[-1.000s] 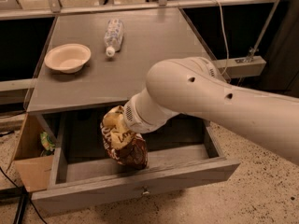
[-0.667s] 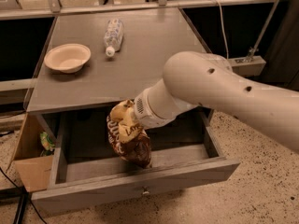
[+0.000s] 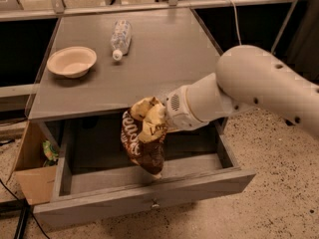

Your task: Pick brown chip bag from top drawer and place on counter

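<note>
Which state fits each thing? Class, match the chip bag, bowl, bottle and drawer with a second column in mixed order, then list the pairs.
Things:
1 brown chip bag
2 bowl
3 plastic bottle
4 top drawer

States:
A pulled open
B lying on its side on the counter
C held in the gripper, hanging over the drawer
D upright on the counter

Pairs: 1-C, 2-D, 3-B, 4-A

one view | high, facing down | near top drawer point(image 3: 199, 189) | jaws mid-frame on brown chip bag point(image 3: 144, 143)
</note>
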Robot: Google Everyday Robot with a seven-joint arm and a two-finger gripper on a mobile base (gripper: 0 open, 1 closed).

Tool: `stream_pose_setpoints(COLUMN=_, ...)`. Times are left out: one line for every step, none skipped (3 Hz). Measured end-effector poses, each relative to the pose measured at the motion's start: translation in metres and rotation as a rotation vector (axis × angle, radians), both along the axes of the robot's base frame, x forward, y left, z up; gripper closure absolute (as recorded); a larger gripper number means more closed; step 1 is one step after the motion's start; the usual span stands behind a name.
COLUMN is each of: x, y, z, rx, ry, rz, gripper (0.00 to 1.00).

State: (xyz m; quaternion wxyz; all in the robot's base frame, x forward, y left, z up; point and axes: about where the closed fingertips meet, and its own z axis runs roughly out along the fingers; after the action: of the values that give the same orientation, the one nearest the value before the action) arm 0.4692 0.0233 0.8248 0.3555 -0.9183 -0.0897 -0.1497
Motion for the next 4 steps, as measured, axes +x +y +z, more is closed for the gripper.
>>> stream_pose_setpoints(x=-0.010, y=-0.009, z=0.041, rx=0.116, ry=-0.034, rz=-0.006, gripper=1.00)
stream_pose_setpoints(x=-0.021, y=-0.009, z=0.073, rx=0.179, ry=-0.079, rz=0.004, gripper=1.00)
stream_pose_setpoints(x=-0.022, y=-0.010, z=0.074, rx=0.183, ry=-0.080, rz=0.002, gripper=1.00)
stream_pose_setpoints(x=-0.021, y=-0.010, z=0.081, rx=0.197, ry=-0.074, rz=-0.004, gripper=1.00)
